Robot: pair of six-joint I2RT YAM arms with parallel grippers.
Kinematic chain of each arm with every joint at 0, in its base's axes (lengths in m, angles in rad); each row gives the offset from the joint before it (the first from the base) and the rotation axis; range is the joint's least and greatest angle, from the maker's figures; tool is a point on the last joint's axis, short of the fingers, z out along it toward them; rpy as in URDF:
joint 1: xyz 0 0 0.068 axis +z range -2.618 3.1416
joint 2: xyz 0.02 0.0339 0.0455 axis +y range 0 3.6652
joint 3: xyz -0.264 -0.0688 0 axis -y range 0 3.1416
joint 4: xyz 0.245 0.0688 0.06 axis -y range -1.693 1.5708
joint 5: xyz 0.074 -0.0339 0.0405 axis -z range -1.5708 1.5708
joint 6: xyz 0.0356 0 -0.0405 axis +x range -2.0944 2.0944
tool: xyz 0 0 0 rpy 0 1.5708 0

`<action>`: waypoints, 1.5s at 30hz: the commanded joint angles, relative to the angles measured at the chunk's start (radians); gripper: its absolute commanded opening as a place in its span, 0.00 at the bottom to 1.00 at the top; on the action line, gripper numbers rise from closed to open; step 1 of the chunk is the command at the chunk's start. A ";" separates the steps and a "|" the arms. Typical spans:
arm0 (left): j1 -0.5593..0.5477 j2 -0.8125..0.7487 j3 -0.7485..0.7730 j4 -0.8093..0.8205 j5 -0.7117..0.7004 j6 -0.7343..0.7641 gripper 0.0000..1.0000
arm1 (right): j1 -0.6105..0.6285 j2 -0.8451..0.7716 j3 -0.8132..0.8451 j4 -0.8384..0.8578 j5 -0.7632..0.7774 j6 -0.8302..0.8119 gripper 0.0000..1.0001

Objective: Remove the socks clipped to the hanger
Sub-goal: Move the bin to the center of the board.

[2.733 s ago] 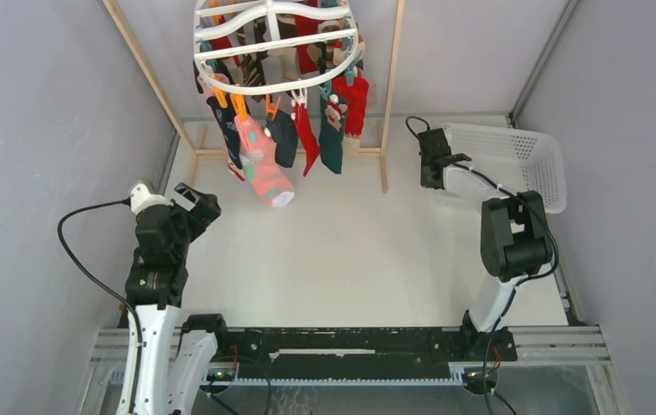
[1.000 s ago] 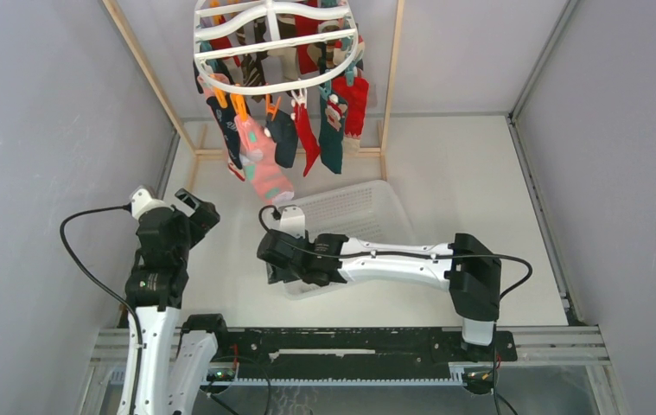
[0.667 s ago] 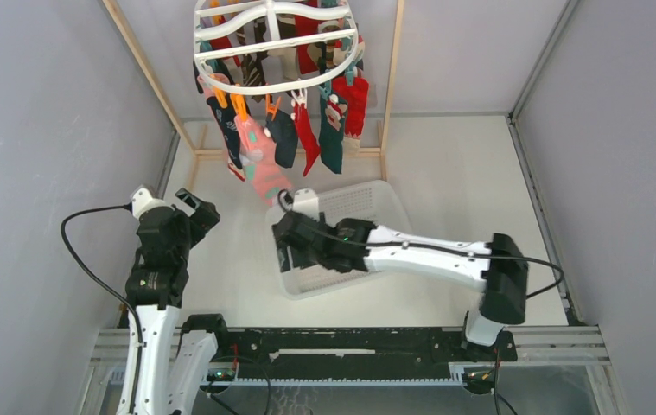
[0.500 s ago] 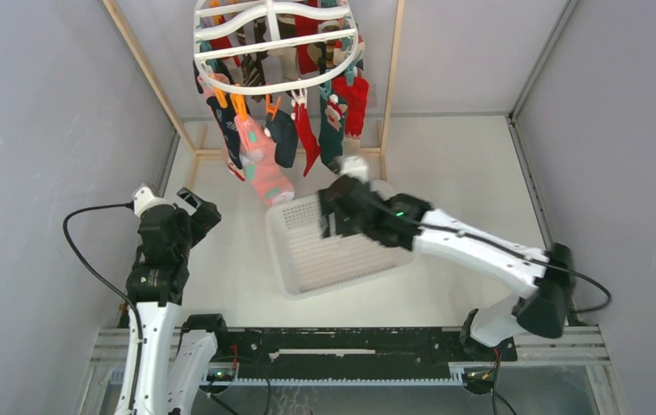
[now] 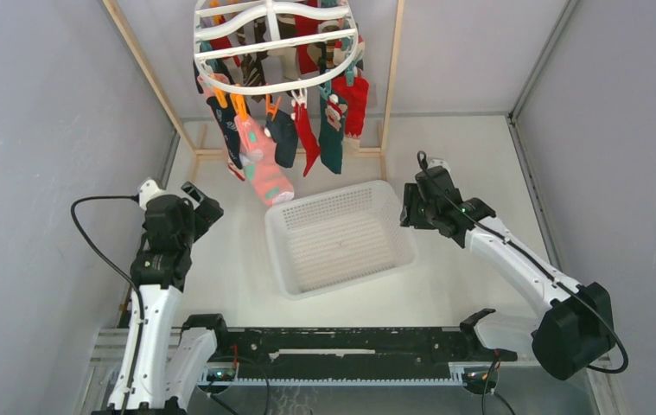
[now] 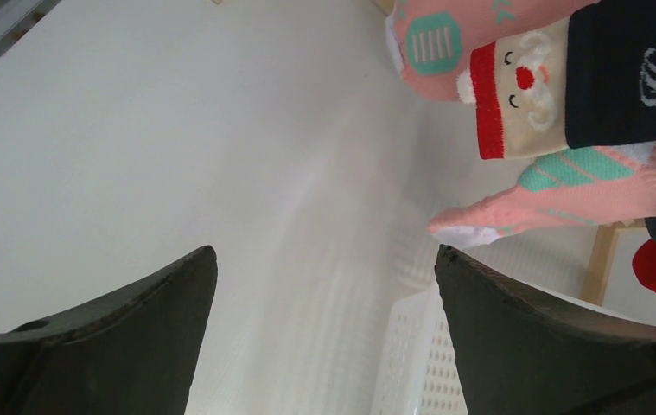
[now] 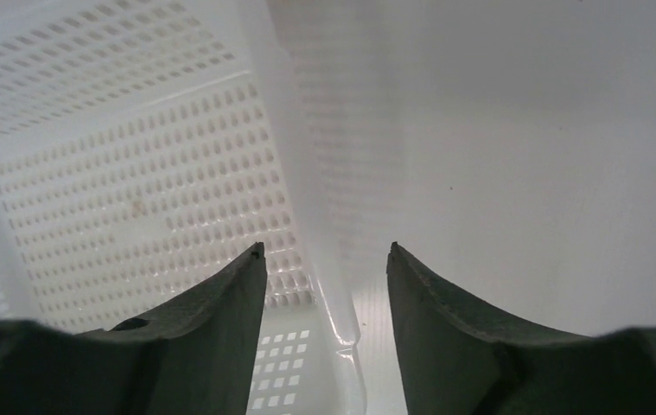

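Just changed: the white mesh basket (image 5: 339, 192) now sits mid-bench. A moment ago the right arm was sweeping it across the bench (image 5: 471, 156).
Right tool (image 5: 408, 206): at the basket's right rim. Its fingers stand apart with the rim wall between them and a gap on either side, so it appears to have let go and holds nothing.
Left tool (image 5: 206, 201): spread wide and empty, near the bench's left edge, aimed toward the lowest pink sock (image 5: 265, 169).
Socks (image 5: 333, 130): all clipped in a cluster over the bench's far middle. None lie in the basket.
Hanger (image 5: 264, 89): white oval ring, hanging over the far edge between the wooden rack posts (image 5: 391, 95).
Against the earliest frame: the basket stood in the far right corner with the right tool on it. The hanger and socks look unchanged, and the left arm has barely shifted.
Meaning for the task: the catch-place looks nearly ready beneath the near-side socks, but setup is likely still going on. Unclipping has not begun, and the pink sock is probably the first target.
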 commanded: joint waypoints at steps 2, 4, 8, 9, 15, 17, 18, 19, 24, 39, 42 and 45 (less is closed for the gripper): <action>0.007 0.040 0.073 0.057 -0.015 -0.010 1.00 | -0.014 -0.013 -0.081 0.123 -0.080 -0.026 0.56; 0.007 0.038 0.063 0.069 -0.012 -0.013 1.00 | 0.003 -0.016 -0.113 0.133 -0.081 -0.013 0.53; 0.007 0.039 0.052 0.078 -0.011 -0.014 1.00 | 0.071 -0.030 -0.162 0.131 -0.029 0.016 0.42; 0.007 0.039 0.050 0.078 -0.010 -0.014 1.00 | 0.089 -0.034 -0.169 0.129 -0.018 0.029 0.37; 0.008 0.028 0.038 0.082 -0.010 -0.007 1.00 | 0.237 -0.062 -0.184 0.067 0.071 0.112 0.01; 0.007 0.026 0.036 0.083 -0.014 -0.003 1.00 | 0.290 -0.079 -0.184 0.042 0.102 0.144 0.02; 0.007 0.027 0.035 0.083 -0.012 -0.003 1.00 | 0.310 -0.088 -0.184 0.030 0.109 0.154 0.03; 0.007 0.028 0.034 0.083 -0.011 -0.003 1.00 | 0.325 -0.096 -0.184 0.018 0.117 0.163 0.03; 0.007 0.028 0.028 0.089 -0.010 -0.003 1.00 | 0.348 -0.143 -0.193 -0.022 0.139 0.205 0.04; 0.007 0.047 0.039 0.101 -0.016 0.003 1.00 | 0.396 -0.147 -0.267 0.068 0.124 0.398 0.25; 0.007 0.059 0.044 0.102 -0.015 0.002 1.00 | 0.380 -0.181 -0.236 0.014 0.123 0.391 0.62; 0.008 0.068 0.059 0.094 0.011 0.005 1.00 | 0.308 -0.248 -0.169 -0.034 0.062 0.318 0.94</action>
